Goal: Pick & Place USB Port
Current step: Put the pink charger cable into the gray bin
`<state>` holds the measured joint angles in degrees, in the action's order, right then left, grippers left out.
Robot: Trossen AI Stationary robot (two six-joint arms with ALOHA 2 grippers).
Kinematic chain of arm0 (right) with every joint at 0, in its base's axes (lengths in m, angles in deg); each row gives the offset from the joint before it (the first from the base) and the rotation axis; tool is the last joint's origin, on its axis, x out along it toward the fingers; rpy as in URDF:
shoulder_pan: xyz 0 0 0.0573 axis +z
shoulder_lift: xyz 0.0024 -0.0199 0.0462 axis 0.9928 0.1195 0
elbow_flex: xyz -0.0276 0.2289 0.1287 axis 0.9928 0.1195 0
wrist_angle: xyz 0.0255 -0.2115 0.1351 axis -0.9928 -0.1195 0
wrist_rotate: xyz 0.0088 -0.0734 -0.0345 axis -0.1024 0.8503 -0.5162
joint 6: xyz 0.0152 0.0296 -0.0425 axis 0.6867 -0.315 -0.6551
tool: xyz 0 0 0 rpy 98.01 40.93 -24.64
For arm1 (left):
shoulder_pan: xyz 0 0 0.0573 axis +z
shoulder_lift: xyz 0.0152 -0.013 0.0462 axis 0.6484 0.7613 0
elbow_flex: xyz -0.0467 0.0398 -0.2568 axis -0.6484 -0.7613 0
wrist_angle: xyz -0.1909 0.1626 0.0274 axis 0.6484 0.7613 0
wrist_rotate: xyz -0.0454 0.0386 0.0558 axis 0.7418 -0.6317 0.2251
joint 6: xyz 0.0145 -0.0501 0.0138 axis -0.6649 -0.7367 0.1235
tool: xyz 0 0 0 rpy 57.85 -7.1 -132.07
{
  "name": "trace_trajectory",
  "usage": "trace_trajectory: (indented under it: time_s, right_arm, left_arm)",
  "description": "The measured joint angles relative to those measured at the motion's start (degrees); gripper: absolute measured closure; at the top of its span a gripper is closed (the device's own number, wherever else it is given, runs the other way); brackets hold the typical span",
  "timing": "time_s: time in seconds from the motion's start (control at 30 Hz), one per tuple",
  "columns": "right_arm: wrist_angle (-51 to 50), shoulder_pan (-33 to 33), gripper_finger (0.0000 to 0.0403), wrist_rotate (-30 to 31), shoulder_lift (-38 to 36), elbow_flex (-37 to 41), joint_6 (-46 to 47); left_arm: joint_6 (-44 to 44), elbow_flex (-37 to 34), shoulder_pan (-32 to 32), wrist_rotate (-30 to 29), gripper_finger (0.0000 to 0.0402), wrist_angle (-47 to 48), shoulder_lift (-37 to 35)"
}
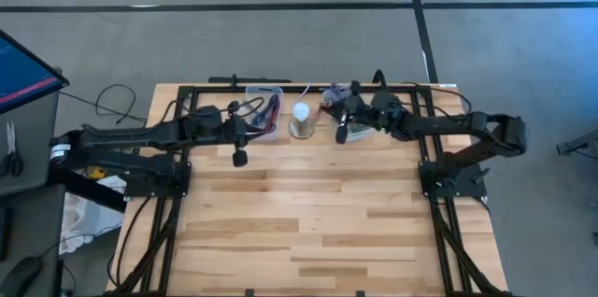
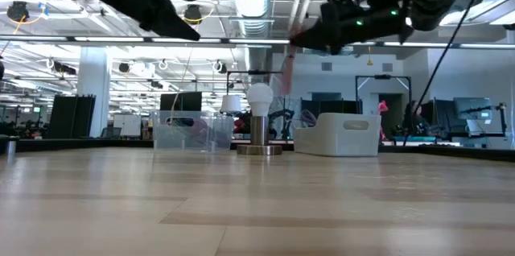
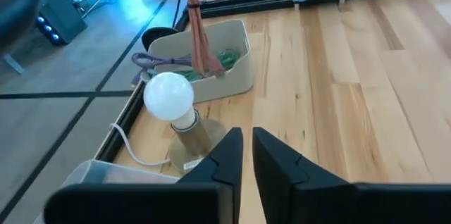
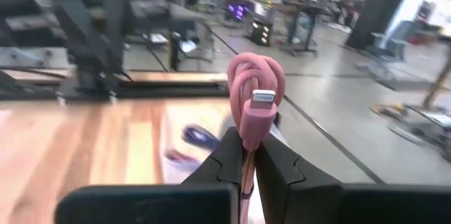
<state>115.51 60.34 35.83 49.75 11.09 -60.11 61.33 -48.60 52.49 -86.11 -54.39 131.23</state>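
Note:
A pink cable (image 4: pixel 257 76) with a small flat plug (image 4: pixel 262 99) sits in my right gripper (image 4: pixel 248 146), which is shut on it above the far part of the table, by the white bin (image 1: pixel 329 103). In the left wrist view the cable (image 3: pixel 201 34) hangs down in front of the white bin (image 3: pixel 236 76), where green and purple cables lie. My left gripper (image 3: pixel 246 150) is shut and holds nothing; it hovers over the table near the bulb lamp (image 3: pixel 169 96). In the high view my left gripper (image 1: pixel 240 155) is left of the lamp (image 1: pixel 301 115), and my right gripper (image 1: pixel 343 132) is right of it. My right gripper pinches the pink cable between its two fingers just behind the plug (image 4: pixel 252 129). The plug and a coiled loop (image 4: pixel 255 69) stand out past the fingertips. The rest of the cable hangs below the gripper, and its lower end (image 3: pixel 211 65) hangs free in the air.
A clear plastic bin (image 1: pixel 262 110) with cables stands left of the lamp at the far edge, and the white bin (image 2: pixel 338 135) stands to the lamp's right. The lamp's white cord (image 3: pixel 130 150) runs off the far edge. The wooden tabletop (image 1: pixel 308 222) stretches toward the near side.

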Motion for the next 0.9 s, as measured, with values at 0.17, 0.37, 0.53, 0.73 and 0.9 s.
trace_trajectory:
  time_s: [0.17, 0.37, 0.53, 0.73, 0.9]
  right_arm:
    - [-8.4, -4.2, 0.0393, 1.4, -4.8, 3.1, 1.1]
    - [-15.6, -7.2, 0.0393, 3.1, -6.2, 4.4, 1.4]
    - [-19.8, -9.9, 0.0393, 4.7, -6.2, 5.9, 1.8]
    - [-21.4, -11.9, 0.0392, 4.1, -6.2, 7.1, 4.3]
    - [-21.2, -11.9, 0.0343, 4.4, -6.2, 7.1, 4.1]
  left_arm:
    - [-0.5, 0.0, 0.0, 0.0, 0.0373, 2.9, -2.8]
    - [-0.5, 0.0, 0.0, 0.0, 0.0374, 2.9, -4.4]
    - [-0.5, 0.0, 0.0, 0.0, 0.0374, 3.0, -4.5]
    - [-0.5, 0.0, 0.0, 0.0, 0.0374, 3.0, -4.5]
    - [-0.5, 0.0, 0.0, 0.0, 0.0374, 3.0, -4.5]
